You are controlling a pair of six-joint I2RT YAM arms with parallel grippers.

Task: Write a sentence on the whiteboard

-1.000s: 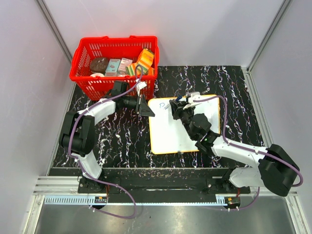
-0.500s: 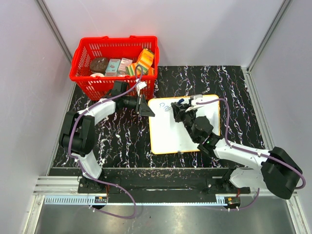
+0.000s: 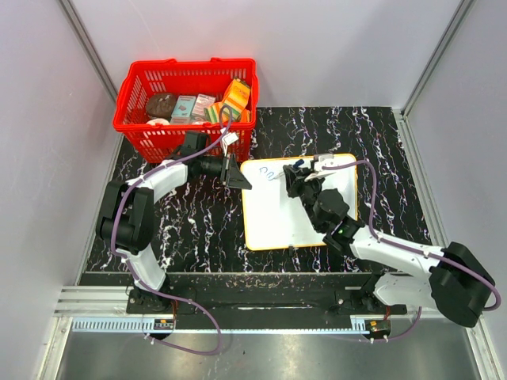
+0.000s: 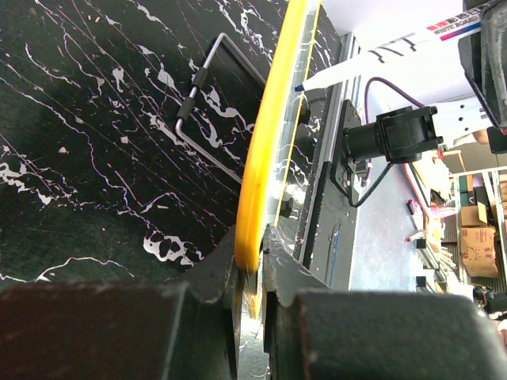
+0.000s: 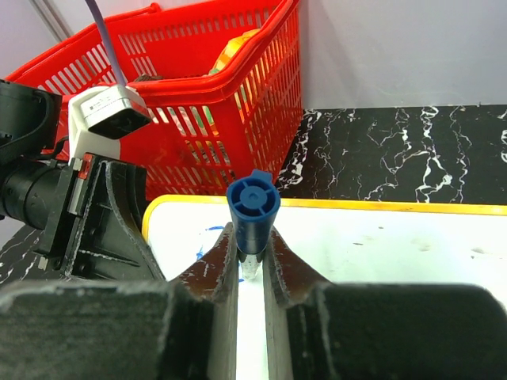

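Top external shows the whiteboard (image 3: 277, 218) tilted above the tabletop (image 3: 198, 229), the left pincer (image 4: 249, 255) pinching its yellow edge, the right pincer (image 5: 252, 257) pinching a blue marker (image 5: 253, 206) over its far part.

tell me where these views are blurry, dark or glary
Top external: even light, soft shadows, sharp, but the blue writing on the whiteboard is too small to read. Left wrist: the left pincer is dark and soft up close; the whiteboard's yellow rim catches glare. Right wrist: the right pincer is blurred, the blue-capped marker crisp.
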